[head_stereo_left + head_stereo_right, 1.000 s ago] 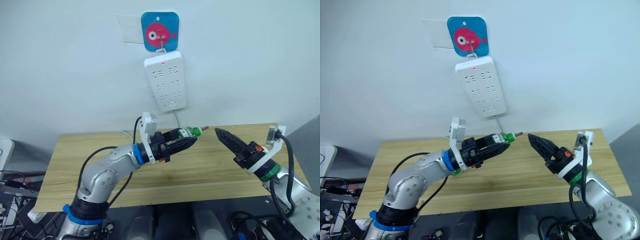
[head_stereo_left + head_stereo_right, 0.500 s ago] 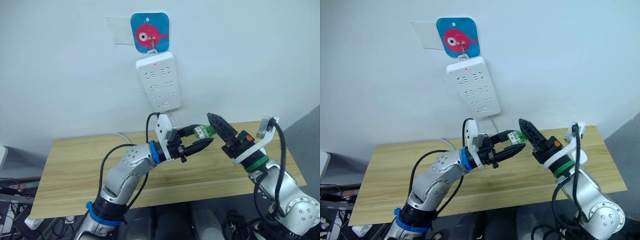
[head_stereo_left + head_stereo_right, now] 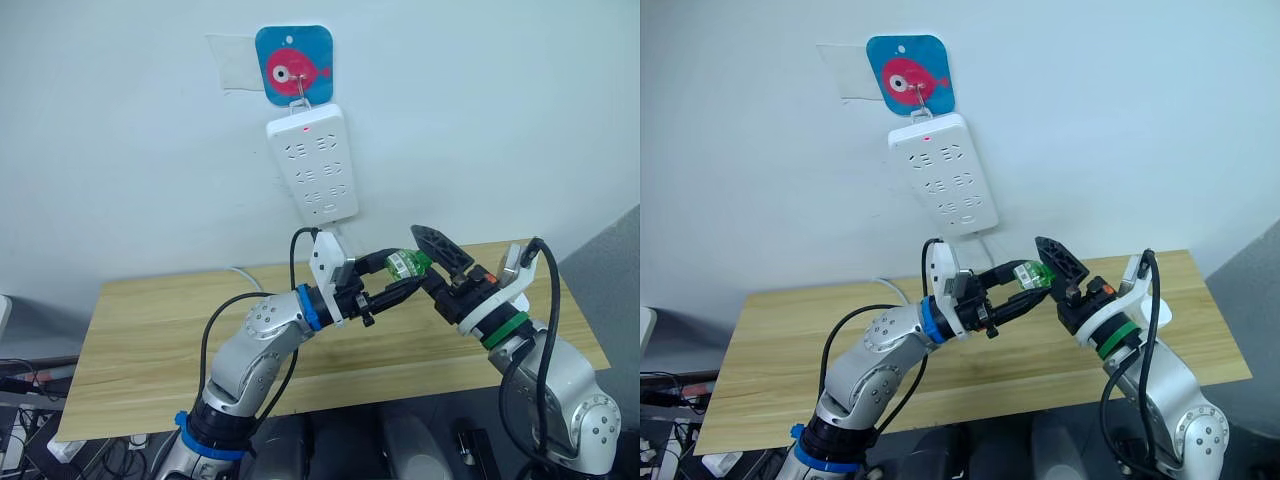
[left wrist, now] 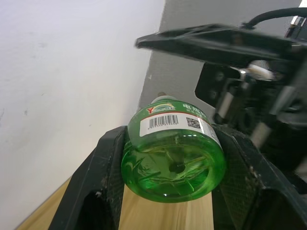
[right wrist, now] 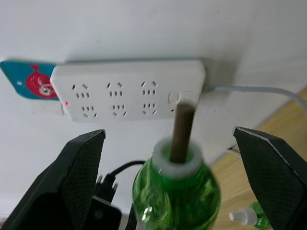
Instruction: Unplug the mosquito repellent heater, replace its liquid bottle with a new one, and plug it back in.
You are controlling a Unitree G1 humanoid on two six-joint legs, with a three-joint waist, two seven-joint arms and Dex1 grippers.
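My left gripper (image 3: 400,272) is shut on a green liquid bottle (image 3: 405,264), held sideways above the wooden table (image 3: 150,330). In the left wrist view the bottle (image 4: 172,158) sits base-on between both fingers. My right gripper (image 3: 430,264) is open, with one finger on each side of the bottle's top. In the right wrist view the bottle's white collar and brown wick (image 5: 181,134) rise midway between the two spread fingers (image 5: 72,177), which stand apart from it. The mosquito repellent heater is out of view.
A white power strip (image 3: 312,165) hangs on the wall under a blue fish plaque (image 3: 293,63), its sockets bare and a red light on. Its cable (image 3: 240,272) runs down behind the table. A small white-tipped green object (image 5: 244,218) lies on the table below.
My left arm has carried the bottle to the right. My right gripper, already open a moment ago, has come up to the bottle's top and stayed open around it.
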